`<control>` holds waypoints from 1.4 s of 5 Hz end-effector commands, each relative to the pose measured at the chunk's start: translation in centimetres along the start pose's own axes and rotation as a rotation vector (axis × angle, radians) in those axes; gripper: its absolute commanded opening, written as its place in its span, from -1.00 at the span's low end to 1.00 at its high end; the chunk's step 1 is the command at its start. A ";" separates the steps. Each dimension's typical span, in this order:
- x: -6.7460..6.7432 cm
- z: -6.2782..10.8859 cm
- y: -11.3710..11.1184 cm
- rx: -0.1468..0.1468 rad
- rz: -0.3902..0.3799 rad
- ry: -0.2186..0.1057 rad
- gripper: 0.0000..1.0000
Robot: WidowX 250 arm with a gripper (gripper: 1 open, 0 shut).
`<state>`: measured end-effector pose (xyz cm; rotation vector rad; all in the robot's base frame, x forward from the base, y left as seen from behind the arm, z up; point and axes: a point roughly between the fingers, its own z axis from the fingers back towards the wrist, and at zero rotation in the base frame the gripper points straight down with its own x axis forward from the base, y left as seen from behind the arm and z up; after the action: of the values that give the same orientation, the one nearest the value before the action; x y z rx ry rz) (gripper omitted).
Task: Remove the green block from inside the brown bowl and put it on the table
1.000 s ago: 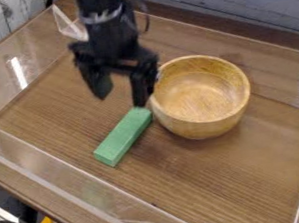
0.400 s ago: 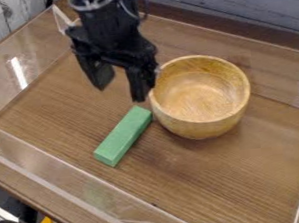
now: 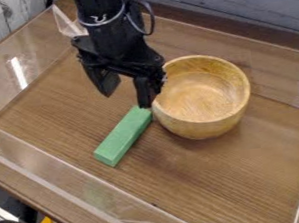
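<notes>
The green block (image 3: 124,136) lies flat on the table (image 3: 240,174), just left of the brown bowl (image 3: 202,96) and touching or almost touching its wall. The bowl's hollow shows nothing inside. My gripper (image 3: 127,86) hangs pointing down above the block's far end, beside the bowl's left rim. Its black fingers (image 3: 105,81) stand wide apart, open, with nothing between them.
Clear acrylic walls (image 3: 66,188) run round the tabletop's edges. A grey wall stands behind the table. The arm's black body and cable (image 3: 101,8) rise at the top centre.
The gripper has stayed open over the block, shifting only slightly and turning a little. The block and bowl have not moved.
</notes>
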<state>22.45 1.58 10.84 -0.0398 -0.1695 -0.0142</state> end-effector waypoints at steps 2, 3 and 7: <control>0.7 0.0 0.7 0.024 0.060 -0.052 1.00; 0.3 -0.5 0.6 0.032 0.089 -0.060 1.00; 1.4 -1.1 0.4 0.053 0.137 -0.026 -1.00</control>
<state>23.28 1.73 9.05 -0.0014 -0.1597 0.1250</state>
